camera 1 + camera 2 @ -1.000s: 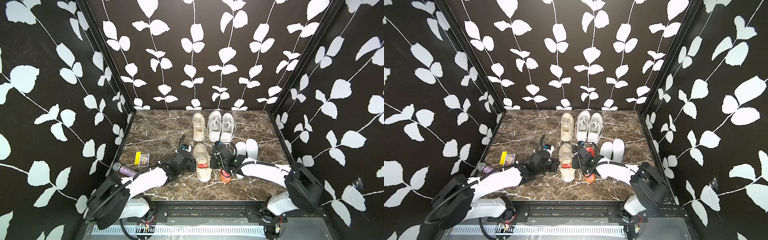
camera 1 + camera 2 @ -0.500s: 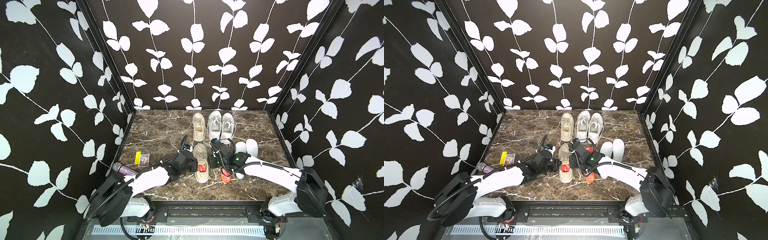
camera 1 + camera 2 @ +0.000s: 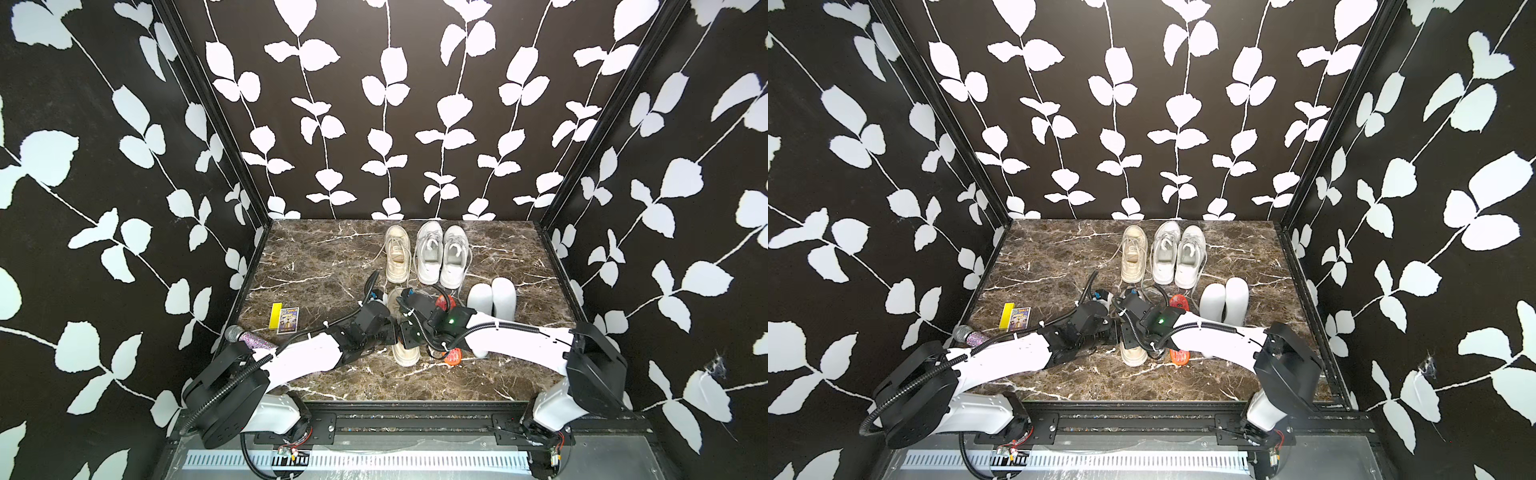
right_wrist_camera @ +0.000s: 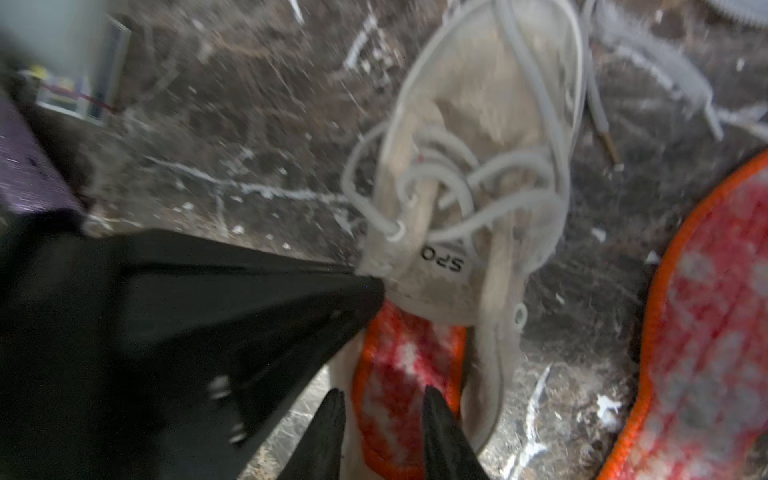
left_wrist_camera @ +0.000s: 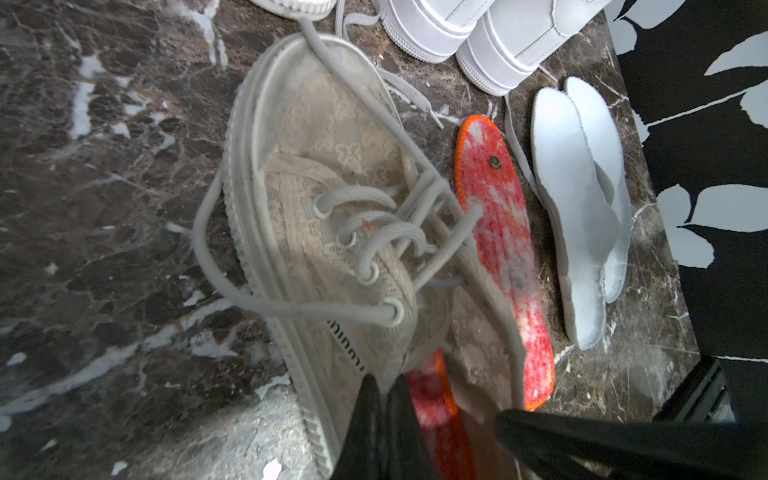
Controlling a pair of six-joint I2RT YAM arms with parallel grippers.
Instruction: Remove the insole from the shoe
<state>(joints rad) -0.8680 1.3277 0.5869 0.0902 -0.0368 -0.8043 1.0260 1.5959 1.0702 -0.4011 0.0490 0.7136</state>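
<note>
Marble tabletop [image 3: 324, 257] unchanged; left pincer [image 5: 382, 386] still clamps the shoe [image 5: 332, 166]; right pincer [image 4: 382, 409] has parted, empty, astride the insole [image 4: 407, 353].

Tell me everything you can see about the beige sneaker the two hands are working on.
The beige sneaker stands on its sole on the marble table, nearest the robot. Its upper looks like lacy mesh over a ribbed off-white rubber sole, laces loose and trailing. A red, orange-edged insole sits inside at the heel. The left hand is shut on the collar rim; the right hand is open over that insole. A matching loose insole lies beside it.
</note>
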